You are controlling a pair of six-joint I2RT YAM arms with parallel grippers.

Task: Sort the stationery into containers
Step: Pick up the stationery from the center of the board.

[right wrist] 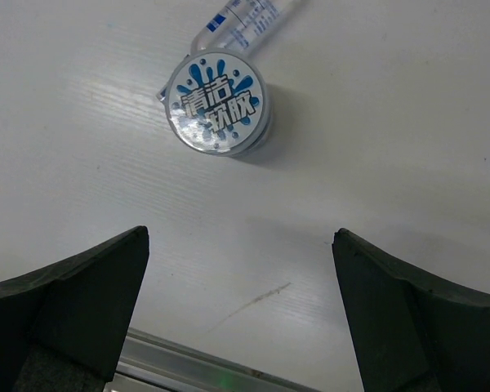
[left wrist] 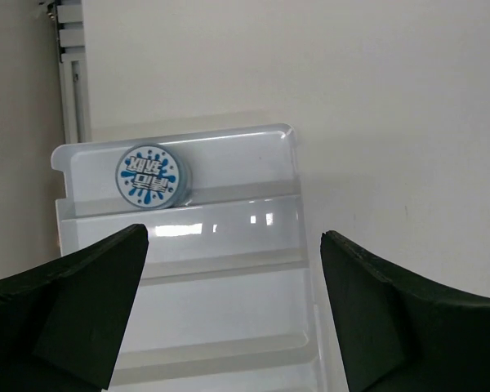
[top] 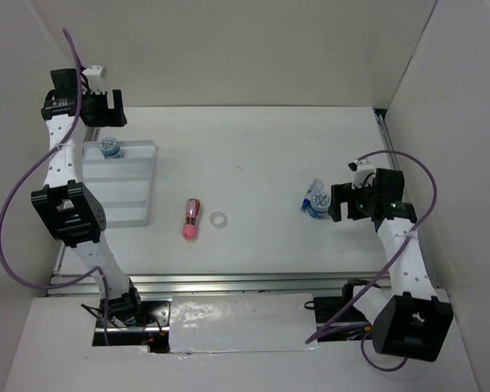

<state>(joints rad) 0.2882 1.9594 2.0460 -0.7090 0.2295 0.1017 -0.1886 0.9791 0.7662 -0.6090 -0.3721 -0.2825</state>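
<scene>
The white ridged tray (top: 135,196) lies at the left; one blue pot (top: 109,147) with a white patterned top sits in its far compartment, also in the left wrist view (left wrist: 153,176). My left gripper (top: 104,114) hovers open and empty over the tray's far end (left wrist: 229,286). A second blue pot (top: 318,202) stands at the right, touching a clear-blue tube (top: 312,188). My right gripper (top: 337,204) is open and empty just right of them; its view shows the pot (right wrist: 217,103) and the tube (right wrist: 241,18) ahead of the jaws. A pink cylinder (top: 190,219) and a white ring (top: 219,220) lie mid-table.
White walls enclose the table on the left, back and right. A metal rail (top: 229,282) runs along the near edge, and another rail (top: 381,122) runs by the right wall. Purple cables loop off both arms.
</scene>
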